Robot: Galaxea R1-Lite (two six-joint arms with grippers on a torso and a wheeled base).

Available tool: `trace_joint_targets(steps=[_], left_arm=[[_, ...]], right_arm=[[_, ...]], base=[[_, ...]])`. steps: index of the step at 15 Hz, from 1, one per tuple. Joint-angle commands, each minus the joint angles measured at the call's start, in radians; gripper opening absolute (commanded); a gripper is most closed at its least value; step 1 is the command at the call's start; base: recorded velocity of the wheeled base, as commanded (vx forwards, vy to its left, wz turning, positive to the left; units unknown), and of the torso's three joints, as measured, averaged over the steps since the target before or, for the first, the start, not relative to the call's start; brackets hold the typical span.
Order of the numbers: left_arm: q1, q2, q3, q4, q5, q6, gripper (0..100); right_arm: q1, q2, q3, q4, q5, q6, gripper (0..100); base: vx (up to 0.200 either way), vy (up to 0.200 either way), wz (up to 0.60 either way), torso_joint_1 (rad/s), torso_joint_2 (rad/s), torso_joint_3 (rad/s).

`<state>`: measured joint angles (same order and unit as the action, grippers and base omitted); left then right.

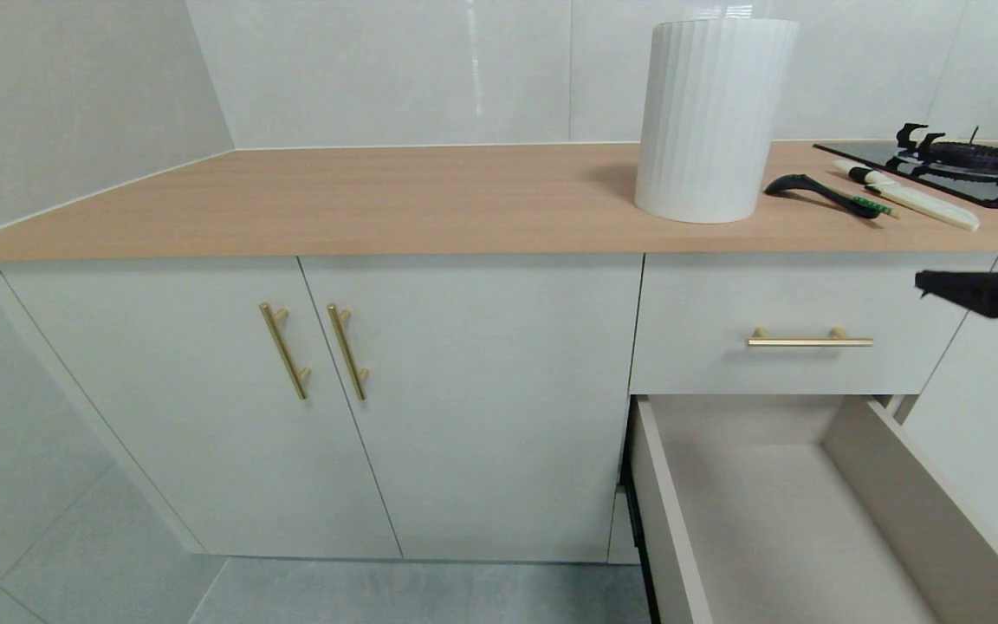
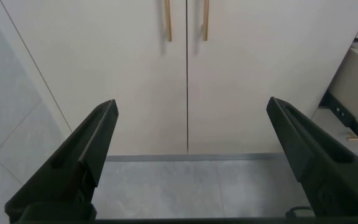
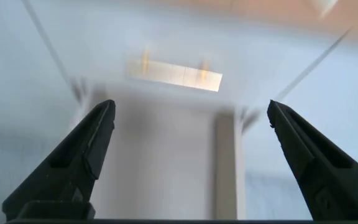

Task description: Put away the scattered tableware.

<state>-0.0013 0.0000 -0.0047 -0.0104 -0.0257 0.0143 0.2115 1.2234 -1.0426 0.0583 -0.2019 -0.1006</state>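
- Your right pincer (image 1: 923,284) is spread wide with nothing between its fingers. It hangs in front of the cabinet face, level with the upper drawer (image 1: 811,295) and just below the bench (image 1: 378,199) edge
- The tableware lies on the bench above that pincer: a black spoon (image 1: 819,192) with a white knife (image 1: 906,198) just beside it. A small green-handled piece (image 1: 873,206) lies between the two, too small to identify
- The hob (image 1: 967,165) is just beyond the knife. A white ribbed canister (image 1: 707,121) stands upright near the spoon, farther toward your left side than the pincer
- The lower drawer (image 1: 664,520) is pulled out, below the right pincer. In the right wrist view it sits straight ahead between the fingers, blurred, under the upper drawer's gold handle (image 3: 174,73)
- Your left pincer (image 2: 191,109) is also spread and holds nothing. It sits low, facing the two cupboard doors (image 2: 185,81), with the floor (image 2: 185,186) underneath and the pulled-out drawer's side off toward your right
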Motion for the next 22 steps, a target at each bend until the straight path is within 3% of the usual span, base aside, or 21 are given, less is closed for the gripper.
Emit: trace_joint_targets(steps=[1,3,4,6,7,9,19,22], left_arm=[[0.000,0.002,0.000,0.000,0.000,0.000,100],[0.000,0.002,0.000,0.000,0.000,0.000,100],[0.000,0.002,0.000,0.000,0.000,0.000,100],[0.000,0.002,0.000,0.000,0.000,0.000,100],[0.000,0.002,0.000,0.000,0.000,0.000,100],[0.000,0.002,0.000,0.000,0.000,0.000,100],[0.000,0.002,0.000,0.000,0.000,0.000,100],[0.000,0.002,0.000,0.000,0.000,0.000,100]], right_arm=[[-0.006,0.056,-0.099,-0.006,0.004,0.029,100],[-0.007,0.103,-0.155,-0.069,-0.025,0.055,100],[-0.006,0.131,-0.185,-0.077,-0.090,0.104,100],[-0.004,0.136,-0.200,-0.002,-0.198,0.111,100],[-0.004,0.111,-0.200,0.066,-0.151,0.093,100],[-0.027,0.053,-0.206,0.135,0.081,0.047,100],[-0.029,0.033,-0.238,0.132,0.095,0.012,100],[-0.029,0.021,-0.240,0.132,0.096,-0.019,100]], base=[[0.000,0.000,0.00,0.000,0.00,0.000],[0.000,0.000,0.00,0.000,0.00,0.000],[0.000,0.000,0.00,0.000,0.00,0.000],[0.000,0.000,0.00,0.000,0.00,0.000],[0.000,0.000,0.00,0.000,0.00,0.000],[0.000,0.000,0.00,0.000,0.00,0.000],[0.000,0.000,0.00,0.001,-0.01,-0.005],[0.000,0.000,0.00,0.020,-0.19,-0.273]])
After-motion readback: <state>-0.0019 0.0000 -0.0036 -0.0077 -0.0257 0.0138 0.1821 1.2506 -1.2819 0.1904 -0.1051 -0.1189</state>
